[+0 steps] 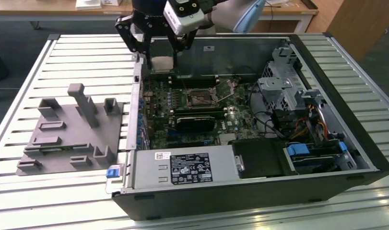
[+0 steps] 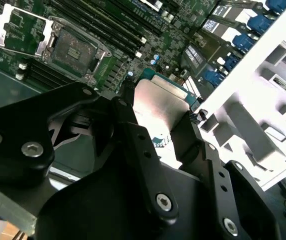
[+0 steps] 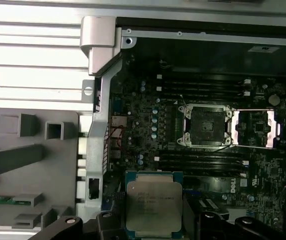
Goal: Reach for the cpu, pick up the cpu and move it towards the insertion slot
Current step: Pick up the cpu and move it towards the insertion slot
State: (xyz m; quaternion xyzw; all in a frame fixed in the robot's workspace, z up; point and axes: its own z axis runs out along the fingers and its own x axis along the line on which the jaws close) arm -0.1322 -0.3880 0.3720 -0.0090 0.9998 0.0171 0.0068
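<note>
In the second wrist view, the black end effector (image 2: 160, 122) grips the silver cpu (image 2: 159, 107). In the first wrist view, the insertion slot (image 3: 204, 125) lies open on the motherboard (image 3: 148, 130). In the exterior view, the cpu hangs above the computer case (image 1: 347, 96).

Gripper (image 2: 165, 122): black, seen from behind the linkage in the second wrist view; fingers (image 2: 133, 135) closed on either side of the cpu, screws visible on the links.
Cpu (image 2: 160, 102): flat silver plate with a thin green edge, held tilted between the fingers, above the motherboard.
Insertion slot (image 2: 73, 50): dark square socket in a silvery frame, load plate (image 2: 15, 32) swung open beside it; well apart from the cpu.
Memory slots (image 2: 103, 27): long, black, parallel, just beside the socket.
Motherboard (image 2: 115, 72): green, populated with small components.
Blue connectors (image 2: 263, 22): clustered near the case edge.
Grey fixture blocks (image 2: 255, 132): upright, pale, brightly lit, beyond the case wall.
</note>
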